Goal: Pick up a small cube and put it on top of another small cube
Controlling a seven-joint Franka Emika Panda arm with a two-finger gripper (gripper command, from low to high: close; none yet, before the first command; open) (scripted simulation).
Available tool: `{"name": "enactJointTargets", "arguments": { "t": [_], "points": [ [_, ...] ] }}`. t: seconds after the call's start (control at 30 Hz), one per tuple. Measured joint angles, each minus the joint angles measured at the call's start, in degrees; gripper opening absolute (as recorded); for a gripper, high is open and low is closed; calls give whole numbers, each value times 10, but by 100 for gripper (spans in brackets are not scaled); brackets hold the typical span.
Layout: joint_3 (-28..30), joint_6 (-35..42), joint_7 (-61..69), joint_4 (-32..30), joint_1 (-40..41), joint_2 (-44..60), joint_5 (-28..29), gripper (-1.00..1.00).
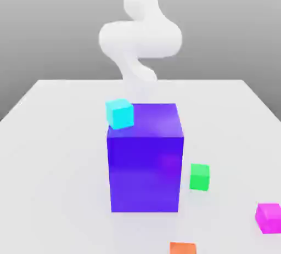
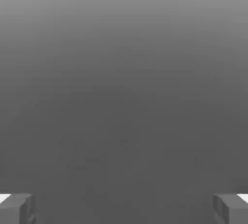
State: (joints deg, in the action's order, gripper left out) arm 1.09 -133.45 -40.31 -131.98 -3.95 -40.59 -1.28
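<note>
Before you, a smooth, glossy blue block point(image 1: 145, 165), smooth cyan cube point(image 1: 120, 114), smooth white arm point(image 1: 140, 39), smooth, faintly reflective worktop point(image 1: 60, 165)

Simulated lab-like scene: plain white tabletop point(image 1: 60, 148), blank grey backdrop, white robot arm point(image 1: 141, 39).

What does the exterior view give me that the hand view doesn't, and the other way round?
Exterior view: a big blue block on the white table, a cyan cube apparently resting on it at the exterior view's left edge of its top, and a green cube, a magenta cube and an orange cube, cut off by the frame.
Hand view: the gripper close up, jaws wide apart, no cube between them.
Shared: part of the robot, the arm in one, its jaws in the other.
</note>
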Motion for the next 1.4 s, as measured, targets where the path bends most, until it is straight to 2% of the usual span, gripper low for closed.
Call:
{"name": "enactJointTargets", "arguments": {
  "t": [0.3, 0.57, 0.73, 0.93, 1.07, 1.1, 1.3, 1.4],
  "points": [
    [16, -60, 206, -7, -121, 192, -54, 0],
    [-12, -113, 369, -13, -195, 357, -78, 0],
    [-30, -149, 446, -18, -237, 459, -56, 0],
    [-43, -193, 500, -24, -275, 577, 21, 0],
    [-35, -251, 501, -11, -290, 660, 41, 0],
    [-33, -266, 500, -7, -291, 680, 43, -100],
    [-32, -273, 500, -5, -292, 690, 44, -100],
    [-35, -245, 502, -12, -290, 654, 42, -100]
  ]
}}
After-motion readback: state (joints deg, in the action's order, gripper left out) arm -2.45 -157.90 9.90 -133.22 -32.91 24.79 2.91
